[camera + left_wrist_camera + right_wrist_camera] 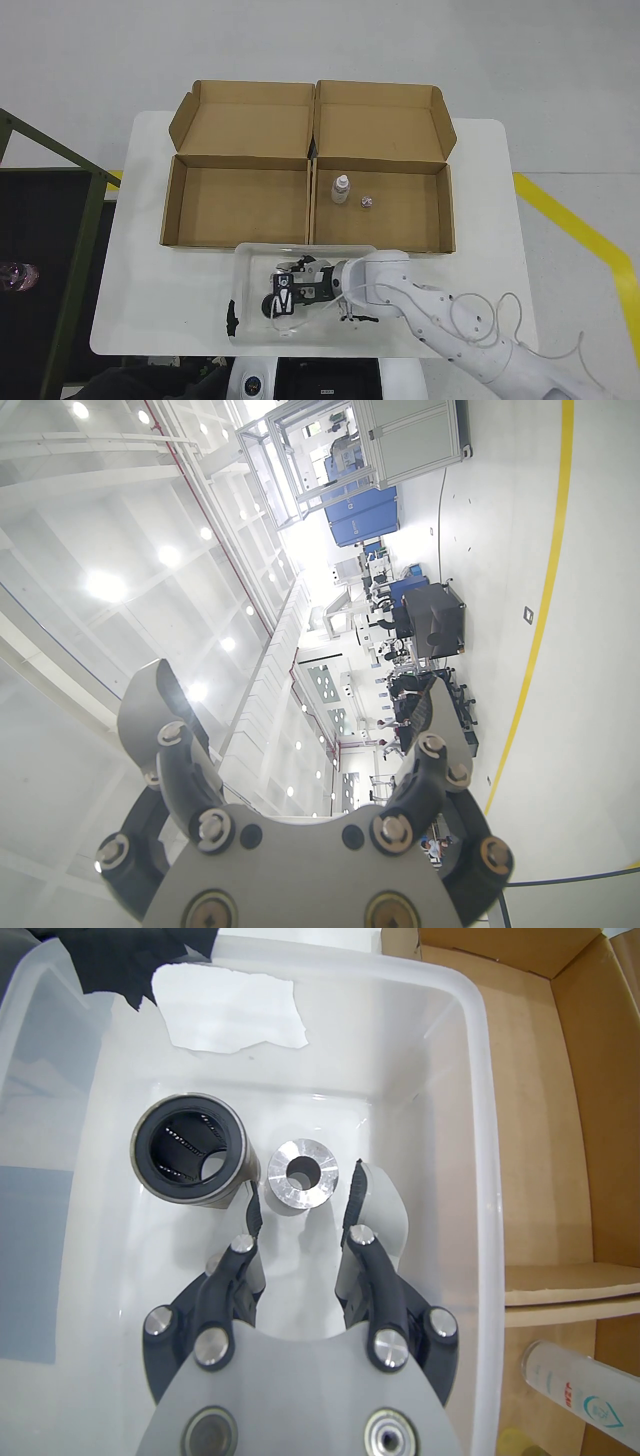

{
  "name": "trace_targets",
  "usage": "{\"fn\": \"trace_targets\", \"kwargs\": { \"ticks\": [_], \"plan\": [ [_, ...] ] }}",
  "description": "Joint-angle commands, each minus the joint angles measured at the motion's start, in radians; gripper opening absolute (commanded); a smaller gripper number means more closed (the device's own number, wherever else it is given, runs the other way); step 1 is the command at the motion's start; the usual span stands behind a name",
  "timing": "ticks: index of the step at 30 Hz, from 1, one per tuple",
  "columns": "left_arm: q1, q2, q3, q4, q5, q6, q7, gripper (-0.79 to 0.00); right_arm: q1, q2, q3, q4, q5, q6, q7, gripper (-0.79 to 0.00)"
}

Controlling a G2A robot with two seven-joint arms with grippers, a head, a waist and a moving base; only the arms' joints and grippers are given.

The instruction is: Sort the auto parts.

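Presently | right gripper (305, 1189) half-open, empty, straddling short silver metal bushing (322, 1178) | advise: close squarely, clear of black-bored steel sleeve (190, 1148).

bin (480, 1078) translucent white | spacer (303, 1178) silver | bearing (190, 1153) black-lined steel | boxes (240, 205) brown

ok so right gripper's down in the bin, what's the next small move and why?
Probably close the right gripper on the small aluminium bushing. Its open fingers straddle the bushing in the clear bin, and the black linear bearing sits just outside one finger, so closing should catch the bushing alone.
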Motion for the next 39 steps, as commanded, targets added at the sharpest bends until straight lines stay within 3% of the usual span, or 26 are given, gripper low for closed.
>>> {"fn": "trace_targets", "kwargs": {
  "ticks": [1,26,30,36,39],
  "plan": [
    [0.000,0.000,0.000,0.000,0.000,0.000,0.000,0.000,0.004,-0.004,-0.004,0.007,0.001,0.000,-0.001,-0.425],
    [0.000,0.000,0.000,0.000,0.000,0.000,0.000,0.000,0.064,-0.069,-0.061,0.111,-0.002,0.010,-0.012,-0.449],
    [0.000,0.000,0.000,0.000,0.000,0.000,0.000,0.000,0.064,-0.075,-0.061,0.119,0.000,0.006,-0.010,-0.539],
    [0.000,0.000,0.000,0.000,0.000,0.000,0.000,0.000,0.057,-0.079,-0.051,0.126,0.011,0.000,-0.028,-0.785],
    [0.000,0.000,0.000,0.000,0.000,0.000,0.000,0.000,0.050,-0.076,-0.037,0.117,0.018,-0.008,-0.041,-0.785]
  ]
}}
